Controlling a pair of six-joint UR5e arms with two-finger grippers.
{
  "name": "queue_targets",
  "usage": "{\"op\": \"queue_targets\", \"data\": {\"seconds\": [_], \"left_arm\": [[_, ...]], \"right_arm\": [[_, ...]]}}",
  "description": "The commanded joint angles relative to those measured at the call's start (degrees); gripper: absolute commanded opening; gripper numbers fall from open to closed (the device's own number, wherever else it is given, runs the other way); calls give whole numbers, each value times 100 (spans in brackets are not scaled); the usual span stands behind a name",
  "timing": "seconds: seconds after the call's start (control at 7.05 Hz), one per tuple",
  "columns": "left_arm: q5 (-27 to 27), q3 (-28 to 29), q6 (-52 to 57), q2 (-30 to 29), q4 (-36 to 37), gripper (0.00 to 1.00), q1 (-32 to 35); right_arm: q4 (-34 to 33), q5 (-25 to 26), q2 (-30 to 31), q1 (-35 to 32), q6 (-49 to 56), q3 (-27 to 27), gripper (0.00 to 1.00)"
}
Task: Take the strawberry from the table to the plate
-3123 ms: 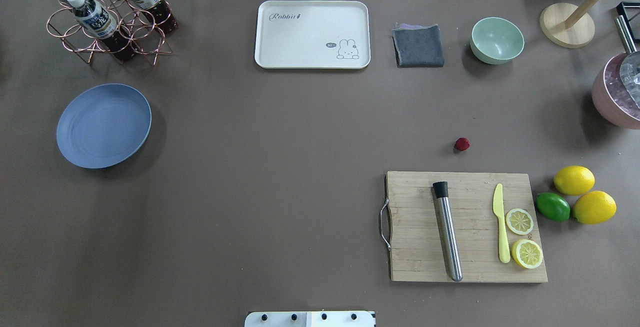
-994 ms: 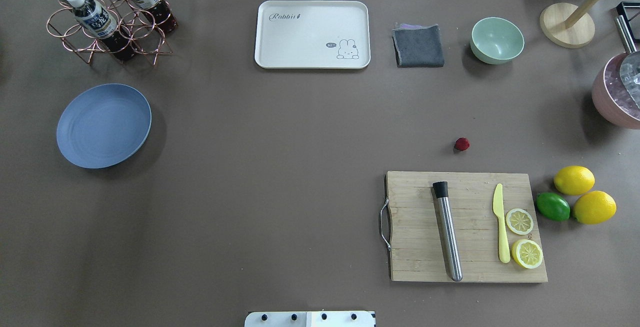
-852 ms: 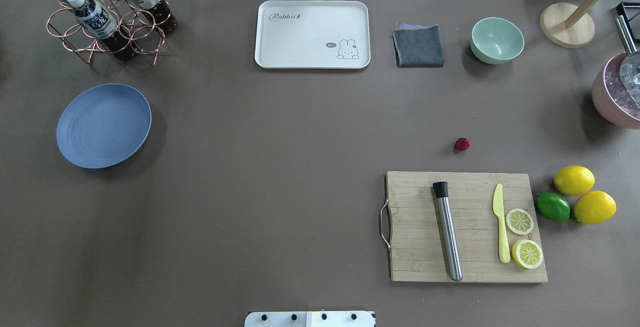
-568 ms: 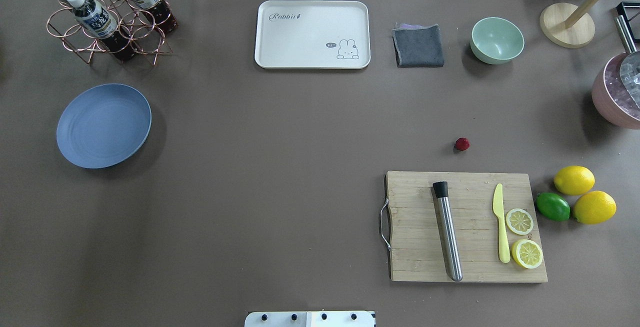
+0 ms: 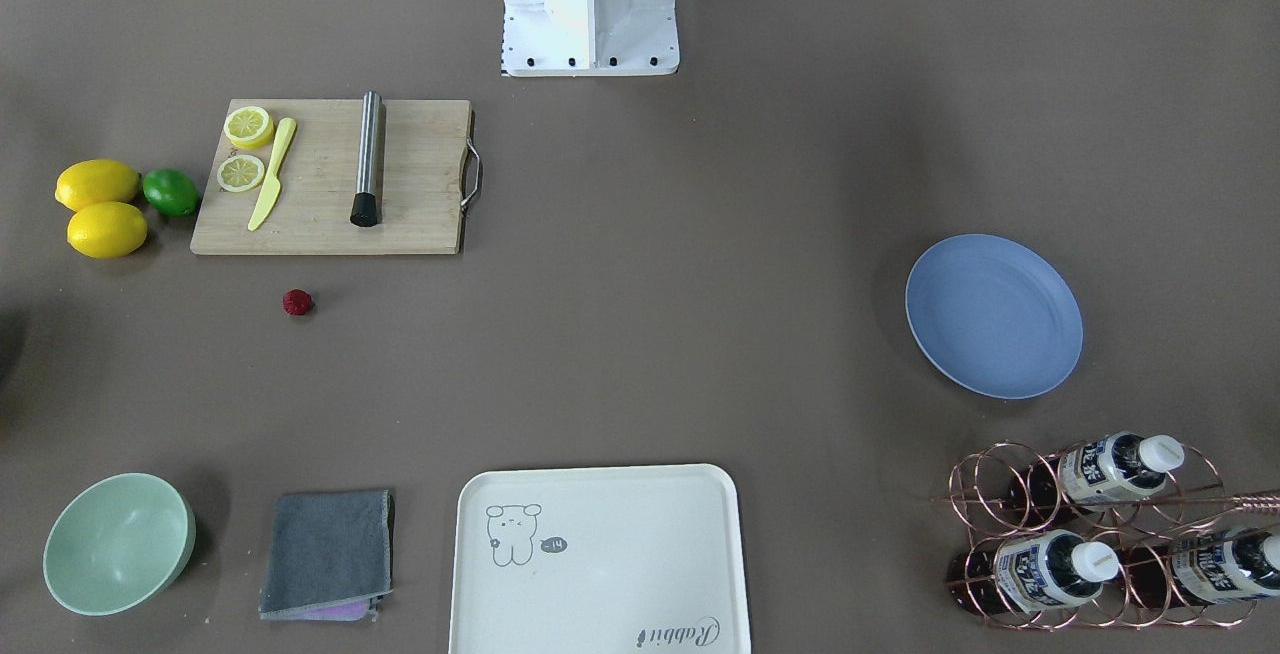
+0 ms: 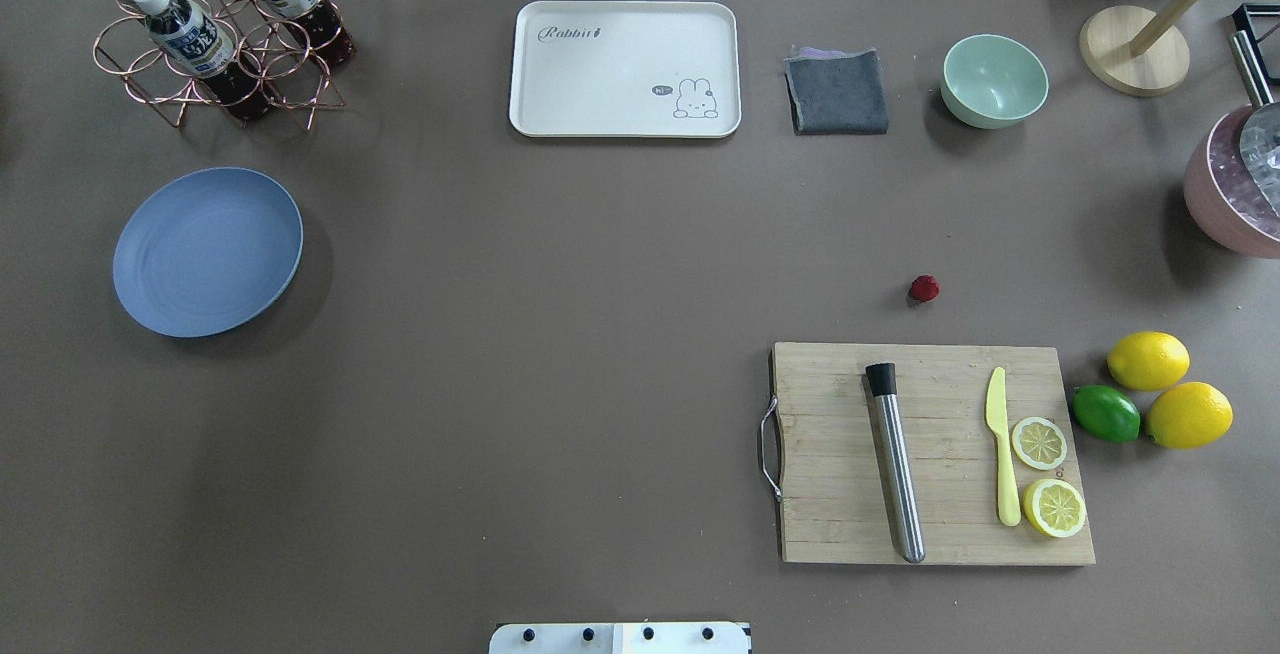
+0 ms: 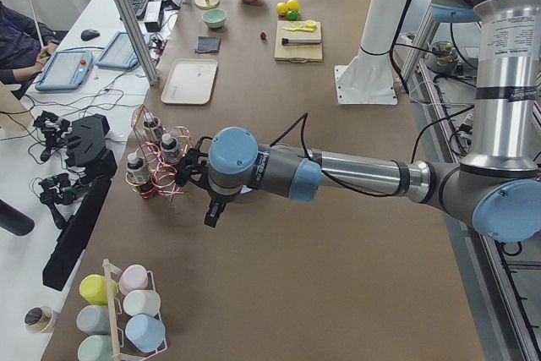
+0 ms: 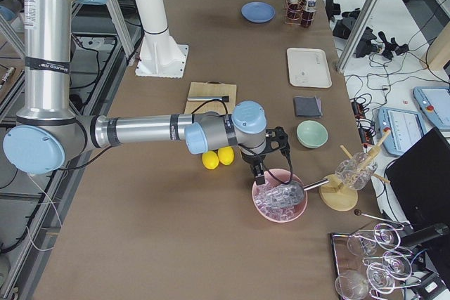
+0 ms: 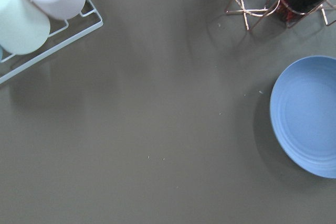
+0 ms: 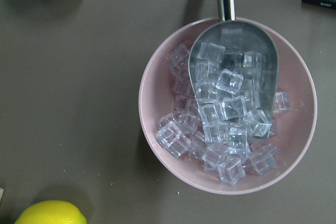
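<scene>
The strawberry (image 6: pixel 924 288) lies on the bare table (image 6: pixel 560 264), just beyond the wooden cutting board; it also shows as a small red dot (image 5: pixel 297 302). The blue plate (image 6: pixel 207 251) sits empty at the table's far left, and its edge fills the right of the left wrist view (image 9: pixel 310 116). My left gripper (image 7: pixel 213 213) hangs off the table's left end near the bottle rack; I cannot tell if it is open or shut. My right gripper (image 8: pixel 259 173) hovers over the pink ice bowl at the right end; I cannot tell its state either.
A cutting board (image 6: pixel 930 454) carries a steel muddler, a yellow knife and lemon slices. Lemons and a lime (image 6: pixel 1150 399) lie to its right. A cream tray (image 6: pixel 625 69), grey cloth (image 6: pixel 837 92), mint bowl (image 6: pixel 994 80), bottle rack (image 6: pixel 215 29) and pink ice bowl (image 10: pixel 228 114) ring the table.
</scene>
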State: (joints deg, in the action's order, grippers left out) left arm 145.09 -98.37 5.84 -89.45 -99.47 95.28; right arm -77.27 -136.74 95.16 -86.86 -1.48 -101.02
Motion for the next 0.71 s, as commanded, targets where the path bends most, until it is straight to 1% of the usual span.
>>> {"op": "queue_targets", "data": {"seconds": [0.0, 0.14, 0.28, 0.43, 0.57], "left_arm": [[-33, 150, -440, -151, -11, 100, -272], [-60, 203, -1288, -151, -151, 99, -604], [-156, 404, -1992, -151, -778, 98, -877], [-426, 684, -2887, -160, -1637, 97, -1350], [-533, 966, -3583, -195, -2299, 97, -1676]], "right_arm": [[482, -517, -181, 28, -814, 12, 100], [520, -485, -408, 350, -1463, -23, 100], [520, 2, -654, 815, -1930, -41, 100], [520, 581, -909, 1411, -2683, -76, 100], [520, 901, -1103, 1861, -3143, -85, 100]]}}
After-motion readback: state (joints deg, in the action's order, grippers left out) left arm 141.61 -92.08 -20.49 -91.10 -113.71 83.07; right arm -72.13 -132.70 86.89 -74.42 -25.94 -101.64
